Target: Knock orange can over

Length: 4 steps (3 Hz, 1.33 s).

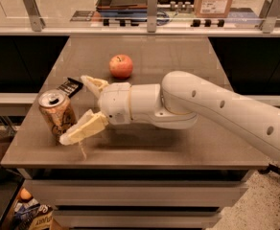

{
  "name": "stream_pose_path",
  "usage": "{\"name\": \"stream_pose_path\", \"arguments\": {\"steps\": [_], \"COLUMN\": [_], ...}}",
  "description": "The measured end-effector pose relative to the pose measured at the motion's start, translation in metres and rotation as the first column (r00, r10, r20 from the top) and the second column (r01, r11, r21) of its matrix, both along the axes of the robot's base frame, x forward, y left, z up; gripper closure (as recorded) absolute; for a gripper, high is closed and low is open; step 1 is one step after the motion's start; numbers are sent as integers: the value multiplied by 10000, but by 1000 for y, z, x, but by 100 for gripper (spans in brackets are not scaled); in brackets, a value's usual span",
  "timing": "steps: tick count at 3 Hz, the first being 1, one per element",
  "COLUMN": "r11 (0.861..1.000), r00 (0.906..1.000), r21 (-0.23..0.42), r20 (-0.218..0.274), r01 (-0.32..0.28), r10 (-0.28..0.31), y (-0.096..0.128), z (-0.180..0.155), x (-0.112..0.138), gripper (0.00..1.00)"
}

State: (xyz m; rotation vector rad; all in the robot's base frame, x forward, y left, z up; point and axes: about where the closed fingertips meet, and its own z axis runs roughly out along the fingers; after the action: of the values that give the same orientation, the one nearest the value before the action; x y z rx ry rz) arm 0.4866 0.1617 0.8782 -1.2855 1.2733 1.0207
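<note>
My pincer was spread wide, near finger in front of the can, apple beyond the far finger.

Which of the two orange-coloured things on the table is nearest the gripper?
The orange can, standing front-left, right by the lower finger of the open gripper. The red-orange apple sits farther back, apart.
</note>
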Motion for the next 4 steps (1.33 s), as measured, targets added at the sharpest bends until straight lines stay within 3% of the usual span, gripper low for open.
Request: {"name": "stream_pose_path", "arguments": {"steps": [1, 4], "r11": [9998, 9997], "r00": [10000, 9998], "r21": [167, 180], "r20": [-33, -42], "r01": [-71, -179], "r10": [71, 180], "y": [9, 19], "z": [-3, -5], "x": [-2, -9], "gripper": [18, 87]}}
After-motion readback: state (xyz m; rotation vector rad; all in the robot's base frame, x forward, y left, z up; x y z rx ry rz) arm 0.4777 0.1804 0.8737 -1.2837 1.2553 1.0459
